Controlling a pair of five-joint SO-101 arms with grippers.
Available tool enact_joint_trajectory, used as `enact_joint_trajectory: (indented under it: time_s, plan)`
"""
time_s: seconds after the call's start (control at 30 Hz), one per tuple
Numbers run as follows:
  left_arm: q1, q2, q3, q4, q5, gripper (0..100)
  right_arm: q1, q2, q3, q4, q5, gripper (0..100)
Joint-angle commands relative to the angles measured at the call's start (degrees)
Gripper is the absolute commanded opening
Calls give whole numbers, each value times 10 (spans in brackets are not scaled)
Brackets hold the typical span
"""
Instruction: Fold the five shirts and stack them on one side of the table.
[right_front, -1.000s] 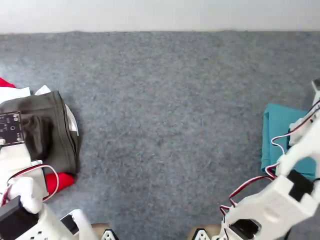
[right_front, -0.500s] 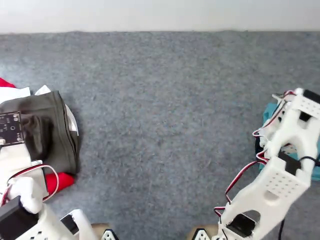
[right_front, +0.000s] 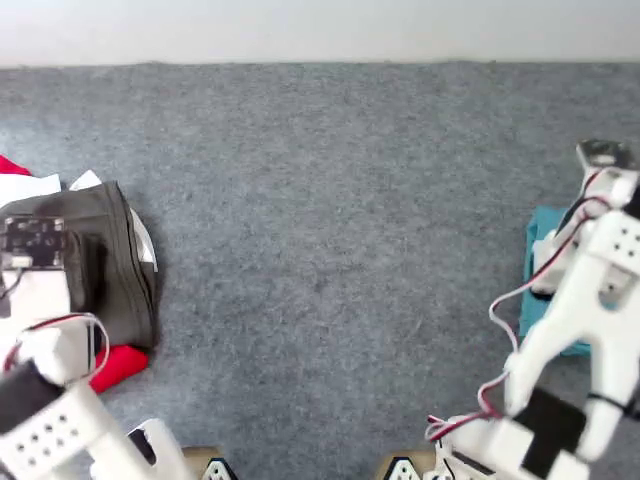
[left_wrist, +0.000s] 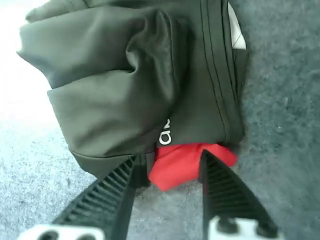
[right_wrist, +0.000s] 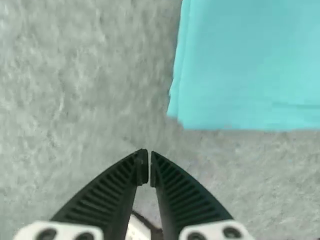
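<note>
A pile of shirts lies at the table's left edge: a dark olive shirt (right_front: 112, 262) (left_wrist: 125, 85) on top, a red shirt (right_front: 118, 366) (left_wrist: 186, 164) poking out under it, and a white shirt (right_front: 28, 186) (left_wrist: 237, 39) beneath. My left gripper (left_wrist: 171, 161) hovers open at the pile's near edge, with the red corner showing between its fingers. A folded teal shirt (right_front: 545, 255) (right_wrist: 250, 65) lies at the right edge. Just short of its edge, my right gripper (right_wrist: 145, 159) is shut and holds nothing, over bare carpet.
Grey carpet (right_front: 330, 210) covers the table, and a pale wall runs along its far edge. The left arm (right_front: 45, 400) stands at the near left corner. The right arm (right_front: 590, 300) rises over the teal shirt, trailing red and white wires.
The right arm has risen a little and shifted slightly inward over the teal shirt. The left arm shifted slightly over the pile.
</note>
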Motion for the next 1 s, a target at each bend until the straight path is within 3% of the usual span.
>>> enact_joint_trajectory:
  time_s: [0.0, 0.23, 0.43, 0.6, 0.67, 0.77, 0.97]
  plan:
    - [-3, 83, 2, -56, -29, 185, -8, -72, 63, 23, -6, 9]
    - [25, 294, -2, -120, -97, 185, -6, -142, 147, 23, -6, 9]
    - [59, 433, -2, -208, -99, 176, -5, -190, 184, 23, -6, 9]
    - [114, 512, -2, -240, -101, 58, -5, -229, 196, 24, -6, 9]
    - [142, 531, -13, -235, -101, 9, -5, -239, 196, 23, -5, 9]
    - [170, 536, -52, -190, -98, 13, -5, -244, 195, 23, -3, 9]
    - [193, 536, -219, -63, -8, 13, -7, -246, 187, 23, -3, 9]
